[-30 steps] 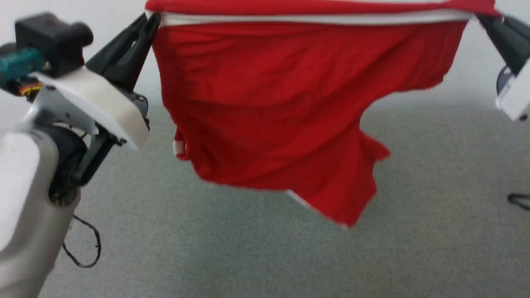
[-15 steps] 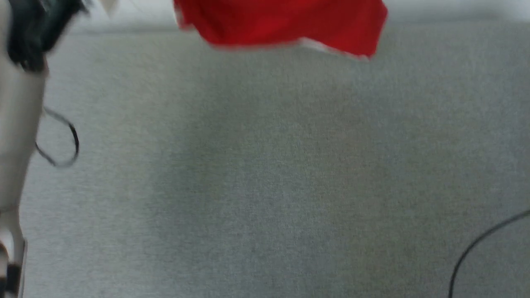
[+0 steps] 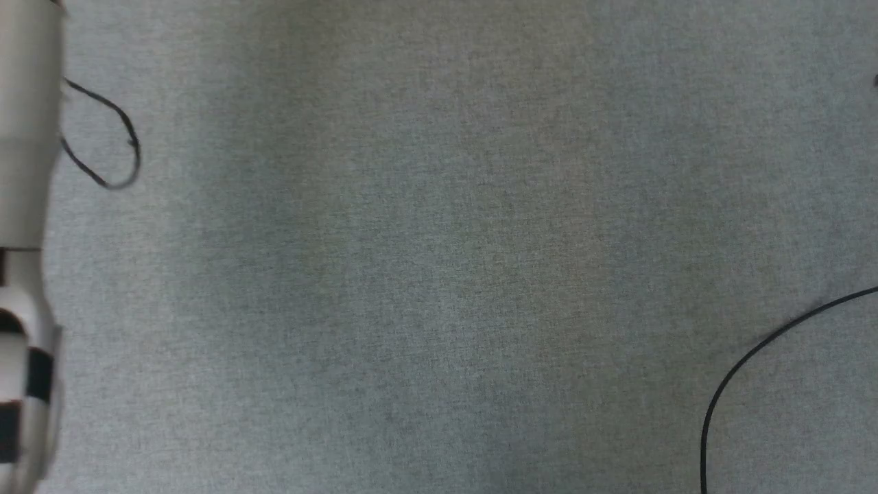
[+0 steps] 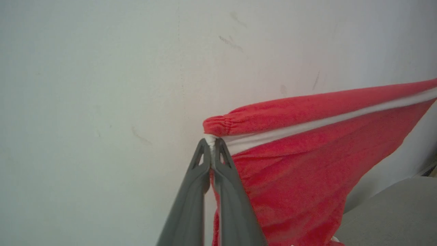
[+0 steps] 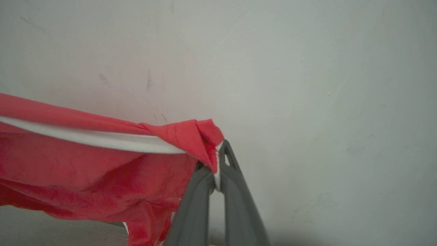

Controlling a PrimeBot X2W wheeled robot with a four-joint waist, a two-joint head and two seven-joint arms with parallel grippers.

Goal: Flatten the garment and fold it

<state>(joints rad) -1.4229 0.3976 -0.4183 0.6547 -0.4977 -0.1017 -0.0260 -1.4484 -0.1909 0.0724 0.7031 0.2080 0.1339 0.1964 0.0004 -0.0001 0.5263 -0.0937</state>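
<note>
1. Progress is early. The shorts [image 4: 300,160] hang in the air in front of a pale wall [image 4: 85,85], stretched between the two grippers. Nothing lies flat yet and no fold has been made.
2. The left gripper [image 4: 212,141] has its fingers pressed together on one corner of the shorts. It holds the end of the white stripe [image 4: 307,124], just under the gathered waistband [image 4: 225,123].
3. The right gripper [image 5: 217,153] is pinched on the opposite corner, and a small flap of red cloth is turned over its tip.
4. The top edge is pulled fairly straight from one grip to the other. Below it the cloth sags in loose wrinkles, and the bottom hangs free and bunched.
5. What is left, as I judge it, is to lay the shorts down, smooth out the wrinkles, and then fold.
6. In the head view the grey table top [image 3: 439,274] is broad and bare through the middle. A pale forearm [image 3: 24,137] runs along the left edge with a thin cable loop [image 3: 113,137] just beside it. A black cable [image 3: 741,363] curves in at the near right corner. Laying the shorts in the middle would keep them off both cables.
7. The wall seems close behind the cloth, so the free room probably lies on the near side. I cannot tell how high the bottom of the shorts hangs above the table.
</note>
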